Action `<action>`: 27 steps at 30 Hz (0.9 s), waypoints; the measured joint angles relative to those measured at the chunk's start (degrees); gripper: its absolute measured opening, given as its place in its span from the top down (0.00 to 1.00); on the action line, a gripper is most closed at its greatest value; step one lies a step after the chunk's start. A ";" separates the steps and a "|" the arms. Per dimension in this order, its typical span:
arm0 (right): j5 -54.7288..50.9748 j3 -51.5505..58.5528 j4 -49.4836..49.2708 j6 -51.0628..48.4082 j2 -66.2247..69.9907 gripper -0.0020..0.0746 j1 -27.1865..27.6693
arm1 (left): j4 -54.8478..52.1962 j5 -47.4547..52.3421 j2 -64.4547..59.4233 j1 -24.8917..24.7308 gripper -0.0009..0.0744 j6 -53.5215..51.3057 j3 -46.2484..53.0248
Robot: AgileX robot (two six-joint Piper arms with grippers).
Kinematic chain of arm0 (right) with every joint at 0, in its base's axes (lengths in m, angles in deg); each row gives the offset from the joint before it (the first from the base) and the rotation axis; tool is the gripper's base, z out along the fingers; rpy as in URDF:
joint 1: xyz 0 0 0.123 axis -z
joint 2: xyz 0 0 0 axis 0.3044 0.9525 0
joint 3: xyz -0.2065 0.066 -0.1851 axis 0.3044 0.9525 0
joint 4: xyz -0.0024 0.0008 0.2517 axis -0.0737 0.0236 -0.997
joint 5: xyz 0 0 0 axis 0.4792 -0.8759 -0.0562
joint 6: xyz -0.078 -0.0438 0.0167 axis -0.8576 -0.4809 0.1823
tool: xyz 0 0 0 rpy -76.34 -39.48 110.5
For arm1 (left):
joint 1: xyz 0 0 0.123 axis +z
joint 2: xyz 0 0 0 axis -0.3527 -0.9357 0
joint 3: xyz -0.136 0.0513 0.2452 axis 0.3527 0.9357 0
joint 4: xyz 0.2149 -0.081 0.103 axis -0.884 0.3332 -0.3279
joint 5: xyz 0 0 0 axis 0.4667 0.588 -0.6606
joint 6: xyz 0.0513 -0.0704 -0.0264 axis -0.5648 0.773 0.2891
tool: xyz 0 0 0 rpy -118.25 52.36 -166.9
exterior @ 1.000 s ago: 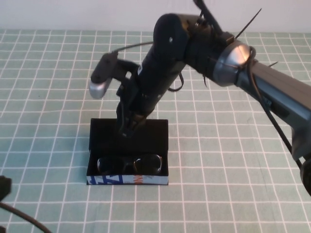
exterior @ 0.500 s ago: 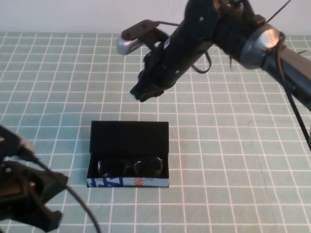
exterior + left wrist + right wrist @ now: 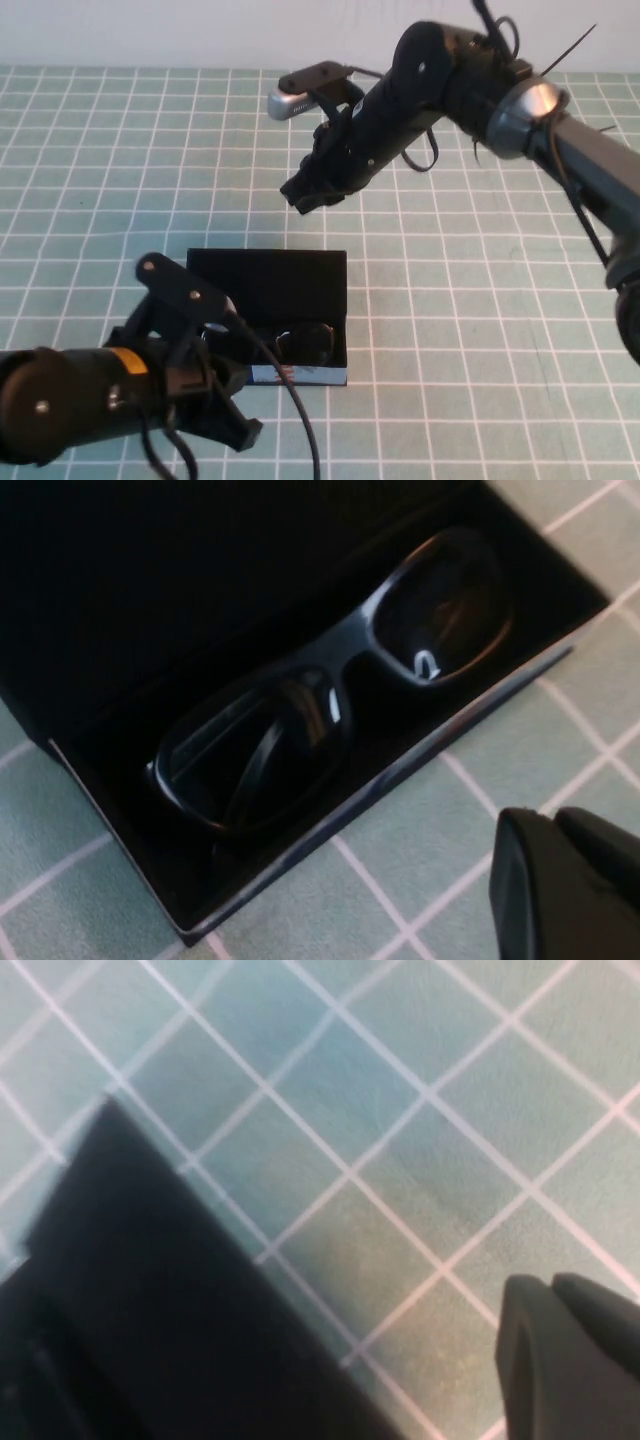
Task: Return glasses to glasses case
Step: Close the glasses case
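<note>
The black thick-framed plastic glasses (image 3: 335,685) are seen lying inside the rectangular black box-like glasses case (image 3: 268,283), whose flat lid is open, on the green checked table mat (image 3: 450,300). The left gripper (image 3: 215,405) is held low just before the case's front; its fingers (image 3: 565,880) are seen pressed together, empty. The right gripper (image 3: 308,190) is raised beyond the case, its fingers (image 3: 570,1355) pressed together on nothing. A careless push by the left arm could shift the case or snag its cable on it. Part of the case's light-blue front and one lens are hidden behind the left arm in the high view; the lid hinge cannot be made out.
</note>
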 joint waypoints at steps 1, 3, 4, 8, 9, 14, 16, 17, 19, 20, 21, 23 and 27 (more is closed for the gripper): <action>0.45 0.00 0.00 0.00 0.80 0.99 0.00 | 0.00 -1.28 -1.70 -0.30 0.99 0.16 0.00; 1.09 0.00 -0.08 0.00 2.25 0.99 0.00 | 0.77 -3.24 -4.35 -0.69 0.99 0.47 0.00; 1.50 0.00 -0.08 0.00 2.85 0.99 0.00 | 1.42 -4.15 -5.61 -0.67 0.99 0.74 0.00; 1.76 0.00 -0.61 0.00 4.21 0.99 0.00 | 2.67 -7.34 -9.25 -0.71 0.99 0.88 -0.20; 1.76 0.00 -0.86 0.00 4.50 0.99 0.00 | 2.77 -8.06 -10.02 -0.71 0.99 0.88 -0.35; 0.78 0.00 -1.82 -0.11 5.07 0.99 0.00 | 3.04 -11.52 -13.31 -0.71 0.99 1.34 -0.43; -0.26 0.00 -2.00 -0.75 5.07 0.99 0.00 | 3.13 -12.37 -14.41 -0.71 0.99 1.73 -0.46; -0.91 0.00 -2.00 -1.09 5.07 0.99 0.03 | 3.13 -12.46 -14.90 -0.71 0.99 1.86 -0.46; -2.34 0.00 -2.29 -1.33 5.07 0.99 0.03 | 3.13 -12.63 -15.78 -0.71 0.99 1.97 -0.46; -2.79 0.00 -2.81 -1.72 5.07 0.99 0.12 | 3.13 -12.62 -16.02 -0.71 0.99 2.08 -0.46; -3.25 0.00 -3.24 -2.14 5.07 0.99 0.12 | 3.13 -12.66 -16.18 -0.71 0.99 2.20 -0.46; -4.53 0.00 -4.77 -3.53 5.07 0.99 0.36 | 3.13 -12.92 -16.18 -0.71 0.99 2.20 -0.46; -7.74 0.00 -9.83 -6.62 5.07 0.99 0.45 | 3.16 -13.45 -16.18 -0.71 0.99 2.27 -0.46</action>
